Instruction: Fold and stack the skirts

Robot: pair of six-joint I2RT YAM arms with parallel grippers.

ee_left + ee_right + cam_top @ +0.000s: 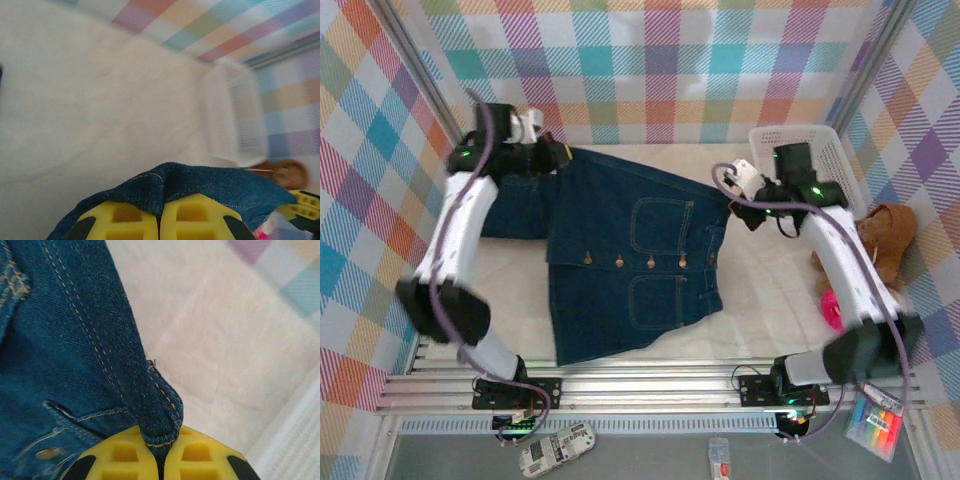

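The denim skirt [620, 270] hangs spread above the table [770, 300]. The left tool [556, 156] pinches its far-left corner, the right tool [740, 208] its right edge.

Skirt [630, 265] hangs spread above table [760, 290] ctr, btwn the two arms. Second garment [515, 210] sits just left of it, touching its edge, partly under L arm. L gripper [558, 157] is at skirt's far-left corner, pinched onto the edge. R gripper [738, 212] is at the far-right corner, likewise clamped on the hem. Basket [840, 160] stands in far-right table corner, behind R gripper, apart from skirt. Teddy bear [885, 240] lies at right edge, in front of basket, right of R arm. In L wrist view, basket and bear lie beyond the held edge.
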